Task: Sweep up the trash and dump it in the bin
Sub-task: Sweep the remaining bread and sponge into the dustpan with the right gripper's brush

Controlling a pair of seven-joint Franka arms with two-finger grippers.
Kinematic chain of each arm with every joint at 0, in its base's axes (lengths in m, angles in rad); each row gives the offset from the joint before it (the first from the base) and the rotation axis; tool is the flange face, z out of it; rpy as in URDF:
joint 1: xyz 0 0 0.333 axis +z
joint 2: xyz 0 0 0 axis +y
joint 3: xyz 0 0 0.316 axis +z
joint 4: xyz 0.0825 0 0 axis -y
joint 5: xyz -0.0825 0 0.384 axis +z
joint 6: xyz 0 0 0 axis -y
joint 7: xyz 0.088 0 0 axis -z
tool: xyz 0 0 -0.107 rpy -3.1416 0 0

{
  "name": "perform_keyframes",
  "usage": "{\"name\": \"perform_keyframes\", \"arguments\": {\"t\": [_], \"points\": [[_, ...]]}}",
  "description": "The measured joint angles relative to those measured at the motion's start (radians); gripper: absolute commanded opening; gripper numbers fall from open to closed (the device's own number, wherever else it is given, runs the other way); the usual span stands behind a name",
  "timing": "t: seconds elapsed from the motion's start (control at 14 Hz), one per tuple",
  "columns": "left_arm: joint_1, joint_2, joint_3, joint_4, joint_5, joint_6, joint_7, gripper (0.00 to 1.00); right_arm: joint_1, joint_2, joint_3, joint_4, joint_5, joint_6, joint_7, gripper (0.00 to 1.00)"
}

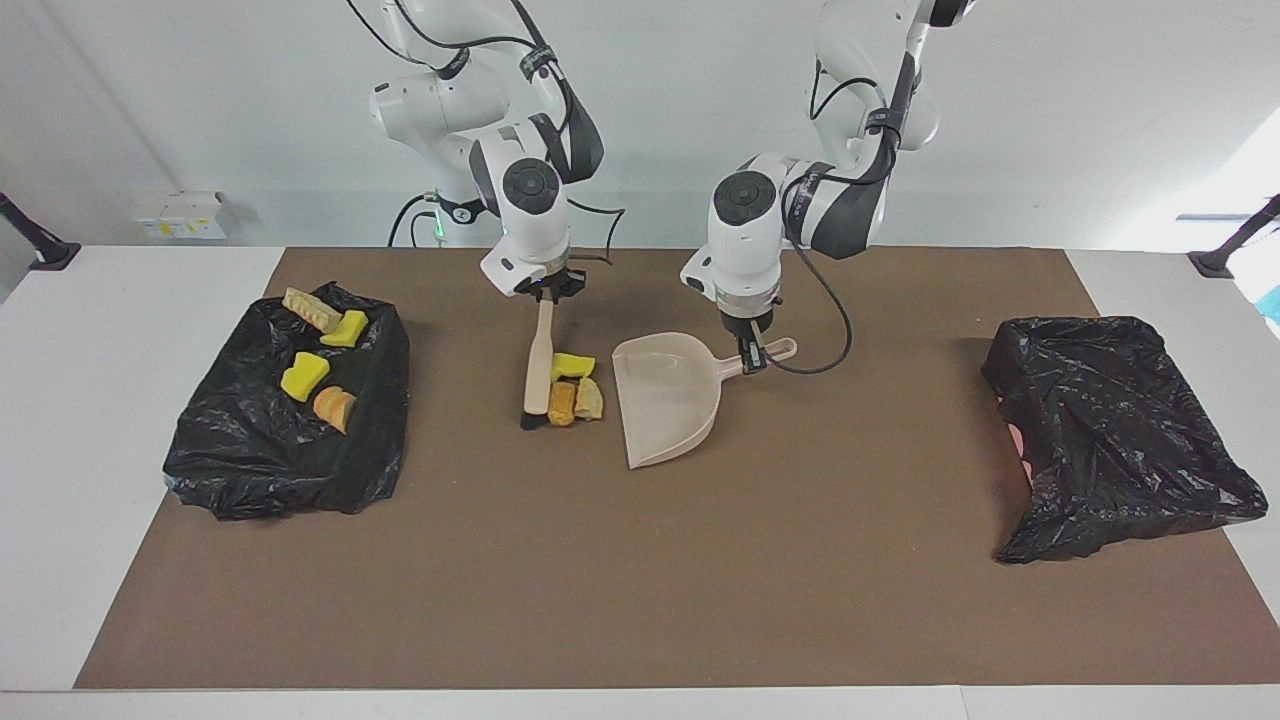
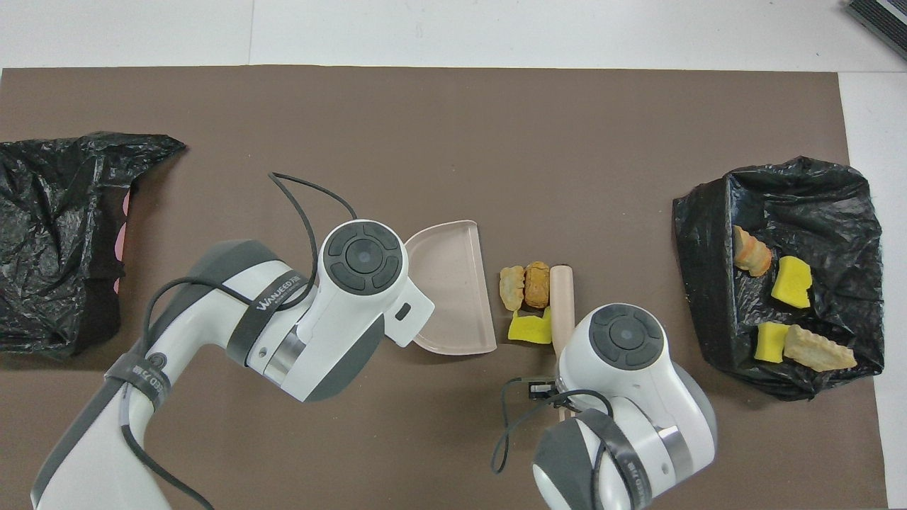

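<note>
Three pieces of trash lie mid-mat: a yellow chunk (image 1: 572, 366) (image 2: 530, 329), an orange-brown chunk (image 1: 561, 402) (image 2: 536, 285) and a tan chunk (image 1: 590, 398) (image 2: 510, 287). My right gripper (image 1: 543, 290) is shut on the handle of the beige brush (image 1: 538, 365) (image 2: 563, 297), which rests against the chunks on the side toward the right arm's end. My left gripper (image 1: 752, 355) is shut on the handle of the beige dustpan (image 1: 665, 395) (image 2: 453, 283). Its open edge faces the chunks, a small gap away. In the overhead view both wrists hide their grippers.
The black-bagged bin (image 1: 260, 470) (image 2: 708, 234) sits at the right arm's end of the mat and holds several more chunks. A second, crumpled black bag (image 1: 1110, 430) (image 2: 57, 234) lies at the left arm's end.
</note>
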Motion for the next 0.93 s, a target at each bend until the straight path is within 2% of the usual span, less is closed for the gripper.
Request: {"name": "perform_keyframes", "arguments": {"t": [0.36, 0.57, 0.79, 0.93], "points": [[-0.008, -0.029, 0.000, -0.055, 0.000, 0.040, -0.022, 0.00, 0.059, 0.009, 0.001, 0.046, 0.259, 0.027, 0.014, 0.00], [-0.007, -0.047, 0.005, -0.120, 0.001, 0.137, -0.020, 0.00, 0.091, 0.028, 0.002, 0.135, 0.286, 0.002, 0.071, 0.00], [0.011, -0.056, 0.007, -0.152, -0.007, 0.190, -0.018, 0.00, 0.078, 0.022, -0.010, 0.236, 0.277, -0.150, 0.072, 0.00], [0.036, -0.056, 0.009, -0.154, -0.046, 0.206, -0.004, 0.00, 0.067, -0.004, -0.015, 0.279, 0.200, -0.245, 0.072, 0.00]]}}
